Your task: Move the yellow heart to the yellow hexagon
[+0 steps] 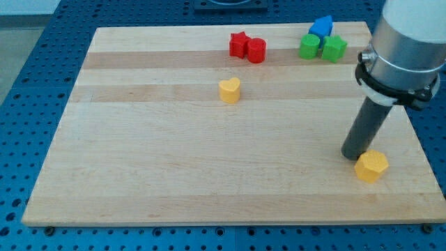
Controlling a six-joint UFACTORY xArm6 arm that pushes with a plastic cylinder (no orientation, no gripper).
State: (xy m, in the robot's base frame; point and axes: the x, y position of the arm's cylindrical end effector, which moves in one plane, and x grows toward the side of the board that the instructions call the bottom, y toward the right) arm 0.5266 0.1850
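The yellow heart (229, 90) lies on the wooden board (174, 160) a little above its middle. The yellow hexagon (371, 166) lies near the board's right edge, toward the view's bottom. My tip (351, 156) rests on the board just left of the hexagon, touching or nearly touching its upper left side. The heart is far to the left and above the tip.
A red star (239, 44) and a red cylinder (256, 50) sit side by side near the top edge. At the top right are a blue block (321, 27), a green cylinder (310, 47) and a green star-like block (334, 49). The arm's grey body (410, 42) hangs over the right edge.
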